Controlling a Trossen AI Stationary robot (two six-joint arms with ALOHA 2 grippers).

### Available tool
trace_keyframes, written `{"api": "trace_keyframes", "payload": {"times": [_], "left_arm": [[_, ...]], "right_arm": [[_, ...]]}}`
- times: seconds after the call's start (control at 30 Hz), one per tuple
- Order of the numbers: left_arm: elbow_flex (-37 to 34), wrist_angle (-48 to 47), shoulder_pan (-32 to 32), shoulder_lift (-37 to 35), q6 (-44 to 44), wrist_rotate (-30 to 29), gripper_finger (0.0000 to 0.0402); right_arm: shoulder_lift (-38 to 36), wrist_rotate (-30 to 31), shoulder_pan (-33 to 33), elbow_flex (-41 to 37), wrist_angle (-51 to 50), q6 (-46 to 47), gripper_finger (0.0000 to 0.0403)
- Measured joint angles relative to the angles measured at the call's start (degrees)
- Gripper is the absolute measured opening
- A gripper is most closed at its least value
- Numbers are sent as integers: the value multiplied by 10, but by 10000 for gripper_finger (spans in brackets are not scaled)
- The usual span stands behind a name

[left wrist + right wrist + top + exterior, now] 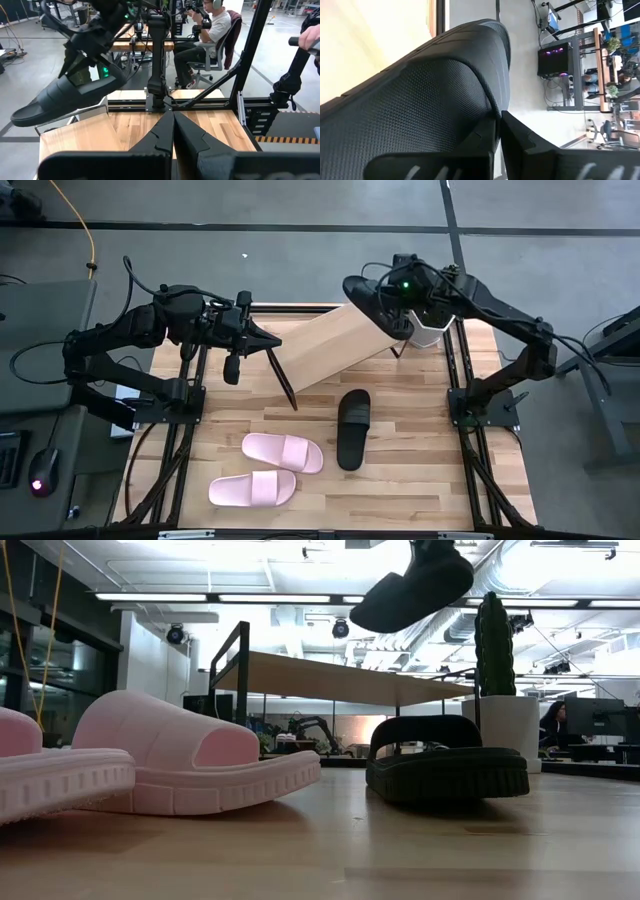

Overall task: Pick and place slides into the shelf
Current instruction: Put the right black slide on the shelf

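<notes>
We see one black slide (372,302) lifted in the air, clamped by the right gripper (400,315) above the far right end of the shelf (325,345). From the low camera this slide (415,588) hangs above the shelf top (340,678), clear of it. The right wrist camera shows the two fingers (485,137) pressed together on the slide's textured strap (420,95), and the left wrist camera shows the same slide (70,95) tilted, toe down, under the right arm.

The shelf lies at an angle across the far half of the table (420,480), its near left end close to the left gripper (262,340). The second black slide (352,427) rests flat on the table just in front of the shelf, near the middle. The two pink slides (283,451) (253,488) lie side by side nearer the front left, well apart from the shelf.

The left gripper hovers by the shelf's left end, its fingers (172,137) shut together with nothing between them.

A white pot (432,332) with a cactus (493,645) stands at the far right, just beside the right gripper. Beyond the table a person (212,30) sits in a chair.
</notes>
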Motion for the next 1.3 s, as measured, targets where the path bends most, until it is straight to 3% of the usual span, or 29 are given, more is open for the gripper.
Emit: {"api": "trace_keyframes", "payload": {"times": [0.3, 0.43, 0.53, 0.8, 0.97, 1.3], "left_arm": [[0, 1, 0, 0, 0, 0, 1], [0, 1, 0, 0, 0, 0, 1], [0, 1, 0, 0, 0, 0, 1], [0, 1, 0, 0, 0, 0, 1], [0, 1, 0, 0, 0, 0, 1], [0, -6, 0, 0, 0, 0, 1]], "right_arm": [[0, -47, -49, 0, -3, -24, 0], [0, -113, -62, 0, -8, -6, 0], [0, -129, -66, 0, -7, 17, 0], [0, -120, -67, 0, -15, 18, 0], [8, -29, -67, 0, -31, 13, 0], [66, -30, -43, 0, -11, -6, 0]]}}
